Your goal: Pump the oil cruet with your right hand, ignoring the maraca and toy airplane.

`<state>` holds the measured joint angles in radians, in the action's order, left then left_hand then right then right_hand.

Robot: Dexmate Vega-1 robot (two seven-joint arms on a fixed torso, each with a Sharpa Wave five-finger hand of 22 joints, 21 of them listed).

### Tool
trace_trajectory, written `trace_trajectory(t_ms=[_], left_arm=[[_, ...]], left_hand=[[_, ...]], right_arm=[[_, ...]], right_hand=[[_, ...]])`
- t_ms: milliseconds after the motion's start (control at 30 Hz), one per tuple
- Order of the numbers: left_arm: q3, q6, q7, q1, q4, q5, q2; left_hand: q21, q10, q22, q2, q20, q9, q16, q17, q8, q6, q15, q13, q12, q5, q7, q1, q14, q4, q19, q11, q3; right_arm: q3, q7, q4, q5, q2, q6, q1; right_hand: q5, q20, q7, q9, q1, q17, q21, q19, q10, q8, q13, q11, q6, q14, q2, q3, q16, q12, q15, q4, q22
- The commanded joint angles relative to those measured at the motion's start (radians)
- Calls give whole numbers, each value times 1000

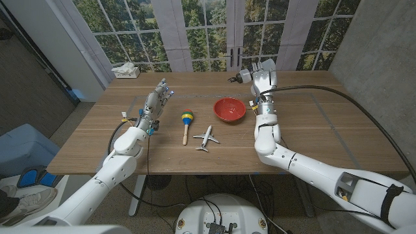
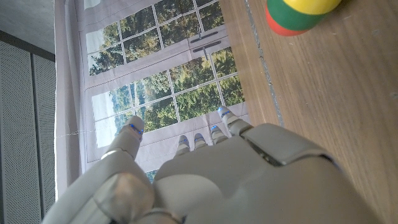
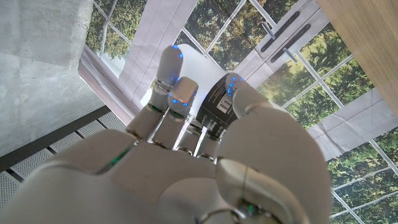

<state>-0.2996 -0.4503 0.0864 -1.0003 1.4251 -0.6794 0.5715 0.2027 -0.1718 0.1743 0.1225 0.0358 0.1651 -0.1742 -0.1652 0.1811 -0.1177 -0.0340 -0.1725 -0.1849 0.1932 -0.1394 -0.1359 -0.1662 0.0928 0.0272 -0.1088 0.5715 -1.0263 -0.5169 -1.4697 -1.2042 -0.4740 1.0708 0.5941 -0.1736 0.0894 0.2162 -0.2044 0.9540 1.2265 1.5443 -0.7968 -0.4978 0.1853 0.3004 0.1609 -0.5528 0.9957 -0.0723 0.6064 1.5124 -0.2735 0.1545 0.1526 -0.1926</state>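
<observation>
The oil cruet (image 1: 239, 77), a small pale bottle with a black top, is held tilted in my right hand above the table. In the right wrist view its black label (image 3: 217, 107) shows between my fingers and thumb. My right hand (image 1: 263, 78) is raised with its fingers curled around the cruet. My left hand (image 1: 156, 101) waits at the left, fingers extended and holding nothing. The maraca (image 1: 186, 121) and the white toy airplane (image 1: 207, 137) lie mid-table between the arms. The maraca's coloured head (image 2: 298, 15) also appears in the left wrist view.
A red bowl (image 1: 229, 109) sits just left of my right forearm, in front of the cruet. A white box (image 1: 127, 70) lies at the table's far left corner. A black cable (image 1: 338, 94) runs across the right side of the wooden table (image 1: 325, 130).
</observation>
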Motion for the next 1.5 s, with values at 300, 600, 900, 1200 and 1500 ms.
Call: trace_trajectory(t_ms=[300, 600, 900, 1200, 1500], left_arm=[[1, 7, -16, -13, 21, 6, 3], [-1, 6, -21, -13, 23, 9, 0], [0, 6, -21, -16, 23, 5, -2], [2, -1, -16, -15, 18, 1, -5], [0, 2, -2, -6, 7, -8, -7]], left_hand=[[-4, -49, 3, 52, 51, 5, -1, -2, 1, 1, -83, -3, -1, 2, -6, 1, -75, 0, 4, 10, 10], [-4, -47, 3, 54, 50, 5, -2, -2, 1, 1, -81, -3, -2, 2, -4, 0, -74, -1, 5, 8, 11], [-3, -44, 3, 59, 50, 5, -2, -3, 1, 1, -80, -2, -3, 3, -2, 0, -73, -5, 7, 9, 14], [-3, -43, 3, 61, 50, 5, -3, -3, 1, 0, -80, -2, -4, 3, -2, -1, -72, -8, 7, 9, 16], [-3, -42, 3, 61, 51, 5, -3, -3, 0, -1, -82, -2, -3, 3, -1, -1, -72, -9, 8, 9, 18]], right_arm=[[5, -4, -25, 1, -23, -40, 8], [17, -27, -48, 12, -51, -112, 15], [29, -28, -58, 13, -60, -158, 21], [52, -14, -97, 31, -91, -225, 33], [94, -60, -141, 85, -160, -377, 52]], right_hand=[[-6, 119, 2, 1, -32, 3, 18, 11, -9, 12, -3, 15, 0, -26, 4, -19, -13, 16, 60, -17, -29], [-13, 122, -1, 8, -28, 8, 15, -23, -224, 59, 15, 38, -305, 15, -46, -22, 14, -5, 62, -1, -109], [-16, 125, -54, 9, 19, 7, 14, -33, -333, 58, 34, 13, -447, 26, -61, 0, 18, 4, 63, 17, -99], [-3, 129, -122, 6, 212, 6, 12, -56, -463, 76, 90, -1, -537, 70, -46, 43, 27, -43, 64, 38, -108], [-11, 131, -163, 11, 321, 9, 13, -76, -493, 79, 138, -46, -586, 98, -9, 47, 28, -59, 64, 38, -100]])
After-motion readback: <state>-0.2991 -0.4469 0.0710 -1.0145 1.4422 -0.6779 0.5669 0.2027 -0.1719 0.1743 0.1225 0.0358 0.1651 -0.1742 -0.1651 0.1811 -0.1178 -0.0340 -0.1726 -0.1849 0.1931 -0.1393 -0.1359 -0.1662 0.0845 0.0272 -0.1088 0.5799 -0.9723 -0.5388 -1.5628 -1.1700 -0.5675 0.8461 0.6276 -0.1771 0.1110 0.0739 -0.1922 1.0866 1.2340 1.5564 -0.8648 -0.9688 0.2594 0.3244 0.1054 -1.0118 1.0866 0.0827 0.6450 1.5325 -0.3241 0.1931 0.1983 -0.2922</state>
